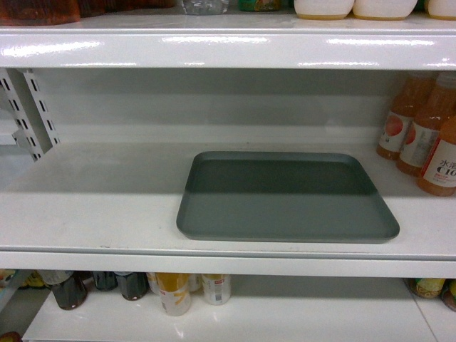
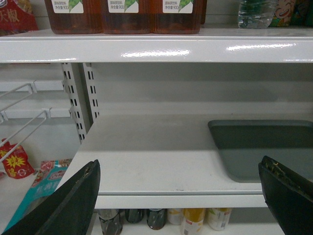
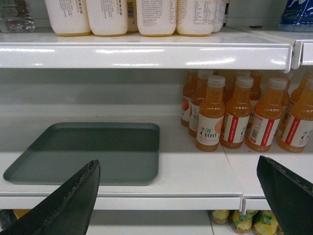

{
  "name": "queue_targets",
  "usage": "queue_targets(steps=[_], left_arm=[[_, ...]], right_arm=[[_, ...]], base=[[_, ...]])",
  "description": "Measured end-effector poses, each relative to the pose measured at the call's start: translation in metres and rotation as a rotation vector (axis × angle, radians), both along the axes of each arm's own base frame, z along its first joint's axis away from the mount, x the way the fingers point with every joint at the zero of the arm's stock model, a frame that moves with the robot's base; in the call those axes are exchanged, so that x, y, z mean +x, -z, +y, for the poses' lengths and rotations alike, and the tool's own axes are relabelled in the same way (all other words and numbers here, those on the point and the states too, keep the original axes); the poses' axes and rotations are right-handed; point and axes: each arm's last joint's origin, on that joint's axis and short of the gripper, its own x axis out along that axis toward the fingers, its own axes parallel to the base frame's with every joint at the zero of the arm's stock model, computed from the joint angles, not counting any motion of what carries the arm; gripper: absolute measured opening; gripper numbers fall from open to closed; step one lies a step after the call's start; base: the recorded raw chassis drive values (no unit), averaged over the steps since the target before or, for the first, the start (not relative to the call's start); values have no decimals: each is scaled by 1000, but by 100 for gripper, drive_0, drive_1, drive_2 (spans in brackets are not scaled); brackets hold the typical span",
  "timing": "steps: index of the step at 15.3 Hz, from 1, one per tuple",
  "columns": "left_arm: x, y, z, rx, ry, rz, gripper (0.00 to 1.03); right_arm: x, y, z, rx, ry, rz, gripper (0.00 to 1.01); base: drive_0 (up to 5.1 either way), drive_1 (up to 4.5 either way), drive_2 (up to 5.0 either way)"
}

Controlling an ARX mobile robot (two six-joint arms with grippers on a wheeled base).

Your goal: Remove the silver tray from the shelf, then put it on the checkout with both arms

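You are at the very start of the task. The dark grey-green tray (image 1: 285,196) lies flat on the shelf (image 1: 92,199), toward the right of the middle, and nothing touches it. Neither arm appears in the head view, so both are short of the shelf. The lift, the carry and the placing on the checkout are all left to do, and the checkout is not in any picture.

The left end effector (image 2: 181,196) is spread wide, with one finger (image 2: 73,200) low on the left of its view and the other low on the right. It holds nothing. The right end effector (image 3: 181,196) is also wide and holds nothing, and its fingers (image 3: 68,200) frame the tray's right part from the near side.

For the edges: the tray's near rim is just behind the rounded front lip of the shelf, so I judge you can reach it from the front. Its left rim has a long bare stretch of shelf beside it, good room for the left arm. On the right there is less room. The orange juice bottles (image 3: 210,117) stand near the tray's far right corner, apart from it but close enough to knock over. The upper shelf board (image 1: 228,46) hangs over the tray, so I think you should lift only a little and then pull toward the near side.
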Motion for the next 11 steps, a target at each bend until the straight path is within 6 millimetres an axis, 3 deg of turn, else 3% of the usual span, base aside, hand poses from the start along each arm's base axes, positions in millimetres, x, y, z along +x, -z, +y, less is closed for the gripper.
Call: queue_targets(steps=[11], left_arm=[[0, 0, 0, 0, 0, 0, 98]], right_arm=[[0, 0, 0, 0, 0, 0, 98]], base=[[0, 0, 0]])
